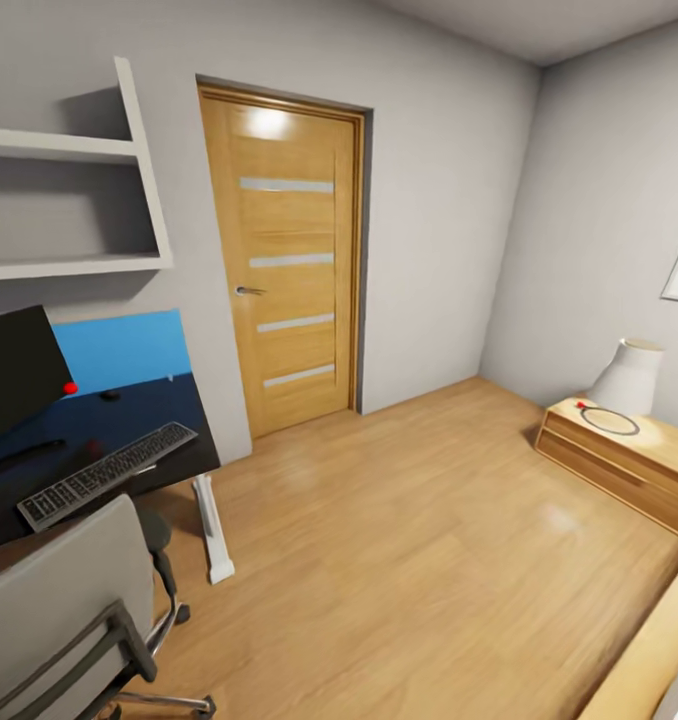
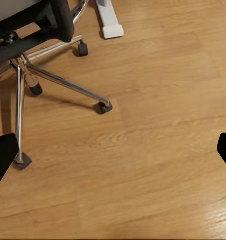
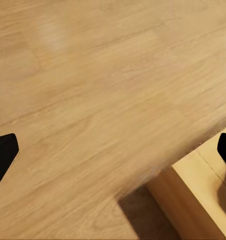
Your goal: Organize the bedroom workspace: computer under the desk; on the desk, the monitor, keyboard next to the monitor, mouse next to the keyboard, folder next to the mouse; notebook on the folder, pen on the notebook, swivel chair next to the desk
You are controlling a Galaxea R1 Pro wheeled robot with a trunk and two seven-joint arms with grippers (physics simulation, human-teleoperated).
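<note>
The desk (image 1: 179, 410) with its glossy black top stands at the left in the head view. On it are the black monitor (image 1: 14, 370), the long keyboard (image 1: 109, 473) in front of it, and the small dark mouse (image 1: 109, 395) farther back. The swivel chair (image 1: 59, 600) shows its grey back at the lower left, close to the desk. Its chrome base (image 2: 58, 82) shows in the left wrist view. My left gripper (image 2: 113, 155) and right gripper (image 3: 113, 152) are both open, the left over the wooden floor by the chair base, the right over the edge of the low wooden furniture. The computer, folder, notebook and pen are out of view.
A blue panel (image 1: 124, 350) stands against the wall behind the desk, below white wall shelves (image 1: 69, 205). The desk's white leg (image 1: 214, 540) reaches the floor. A wooden door (image 1: 289, 260) is straight ahead. At the right are a low wooden cabinet (image 1: 619, 460) with a lamp (image 1: 629, 375), and more wooden furniture (image 3: 193, 200).
</note>
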